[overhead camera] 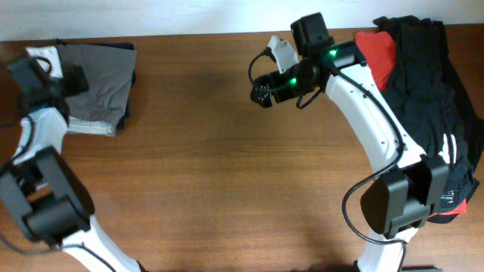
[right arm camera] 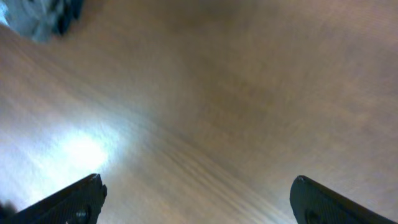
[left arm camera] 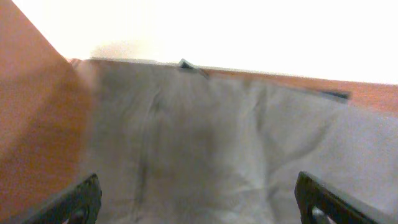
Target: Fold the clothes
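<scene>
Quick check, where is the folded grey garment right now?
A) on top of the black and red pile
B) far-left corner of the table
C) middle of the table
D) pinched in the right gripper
B: the overhead view shows the grey garment lying folded in the far-left corner of the table, under the open left gripper, well apart from the black and red pile.

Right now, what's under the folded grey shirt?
A navy garment peeks from beneath the grey shirt along two edges; its extent, and anything else below, is covered.
</scene>
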Controlling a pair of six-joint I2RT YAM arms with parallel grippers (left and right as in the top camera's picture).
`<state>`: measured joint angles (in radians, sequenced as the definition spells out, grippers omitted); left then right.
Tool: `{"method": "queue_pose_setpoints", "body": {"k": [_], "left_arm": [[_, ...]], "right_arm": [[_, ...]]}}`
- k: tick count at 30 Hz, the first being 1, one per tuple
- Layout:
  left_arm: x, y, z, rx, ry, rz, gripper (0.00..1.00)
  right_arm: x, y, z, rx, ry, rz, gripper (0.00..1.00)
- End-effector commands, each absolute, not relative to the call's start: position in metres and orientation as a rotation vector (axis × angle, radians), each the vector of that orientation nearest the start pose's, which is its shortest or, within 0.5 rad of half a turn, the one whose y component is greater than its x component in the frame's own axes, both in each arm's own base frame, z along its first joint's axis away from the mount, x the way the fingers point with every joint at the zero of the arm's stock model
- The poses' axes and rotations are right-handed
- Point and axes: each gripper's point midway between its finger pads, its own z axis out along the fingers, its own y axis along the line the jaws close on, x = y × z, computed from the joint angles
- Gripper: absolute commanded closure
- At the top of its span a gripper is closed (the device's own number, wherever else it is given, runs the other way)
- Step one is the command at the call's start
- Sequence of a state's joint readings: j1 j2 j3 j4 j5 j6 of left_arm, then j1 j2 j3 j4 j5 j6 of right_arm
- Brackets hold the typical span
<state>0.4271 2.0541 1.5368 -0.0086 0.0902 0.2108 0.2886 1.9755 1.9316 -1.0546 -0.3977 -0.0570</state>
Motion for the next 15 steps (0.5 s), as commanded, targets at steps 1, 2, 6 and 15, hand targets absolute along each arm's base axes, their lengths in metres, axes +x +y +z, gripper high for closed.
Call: {"method": "queue_pose_setpoints", "body": {"k": [1,2,6,15], "left_arm": [[0.533,0.209,0.276,-0.163,1.942,0.293,0.01],[0.528,0.202,0.289,-0.153,1.932,0.289,0.01],[0.502,0.156,0.348,-0.069,1.873,0.232,0.01],[0.471,0.096,0.393,0.031,1.831,0.162,0.01]], "right_arm": [[0.455,0.18,0.268,-0.555,2.434,0.5,0.01],[0.456,0.175,0.284,-0.541,2.409,0.478,0.01],[0.452,0.144,0.359,-0.466,2.286,0.368,0.01],[0.383,0.109,0.493,-0.398,2.004,0.306,0.01]]}}
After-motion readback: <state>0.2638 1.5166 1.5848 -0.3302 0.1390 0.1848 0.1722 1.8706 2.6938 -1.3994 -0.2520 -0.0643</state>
